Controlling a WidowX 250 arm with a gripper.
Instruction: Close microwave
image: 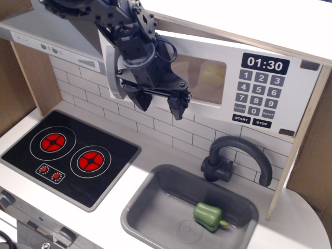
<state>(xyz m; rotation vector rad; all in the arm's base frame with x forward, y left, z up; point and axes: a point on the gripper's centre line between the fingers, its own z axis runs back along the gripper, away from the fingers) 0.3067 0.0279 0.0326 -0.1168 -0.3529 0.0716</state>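
The microwave (218, 85) sits in the upper cabinet, above the tap (236, 158) and the sink (155, 207), and its door (199, 83), which carries the keypad (258, 98), is still ajar, though the handle (115, 72) side is partly hidden by the arm, so I cannot tell how big a gap is left there. The end effector (160, 102) hangs against the lower left part of the door, just right of the handle, its two fingers spread moderately wide and holding nothing. The main risk I judge is a door that is not fully seated: if the arm pulls off now, it could swing out again. A fingertip (179, 107) lies near the door's bottom edge and could catch it on the way out, dragging it open. Pressing harder off-centre near the handle could strain the hinge or shove the whole toy cabinet back. Dropping away carelessly could also knock the tap below the keypad.
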